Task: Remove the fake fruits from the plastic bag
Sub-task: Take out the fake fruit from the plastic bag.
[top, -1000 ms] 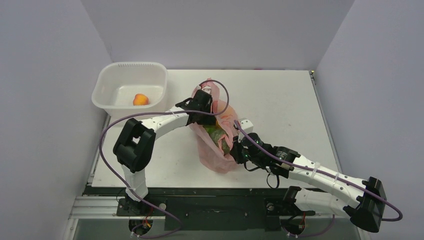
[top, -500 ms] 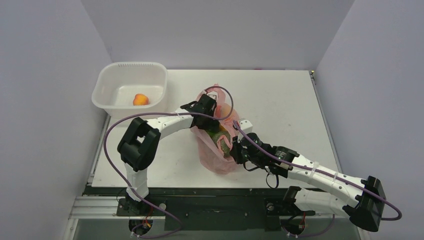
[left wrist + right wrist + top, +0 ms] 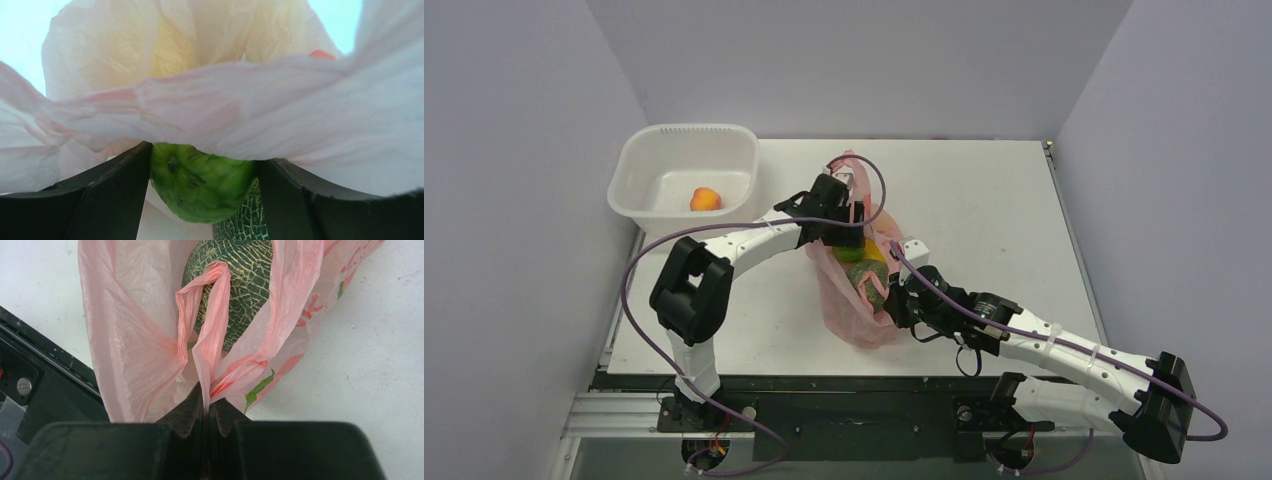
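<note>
The pink plastic bag lies mid-table with its mouth facing up. My left gripper is at the mouth, shut on a lime-green fake fruit. In the left wrist view that lime-green fruit touches both fingers of the left gripper, and bag film drapes over it. The netted dark green melon lies just behind; from above the melon shows inside the bag beside a yellow piece. My right gripper is shut on the bag's handle loop; the melon sits beyond.
A white basin stands at the back left with one orange fruit in it. The table's dark front rail runs close beside the bag. Purple cables loop over both arms.
The left gripper dipped deeper into the bag's mouth, then drew back a little with the lime-green fruit between its fingers. The right gripper kept its hold on the handle.
</note>
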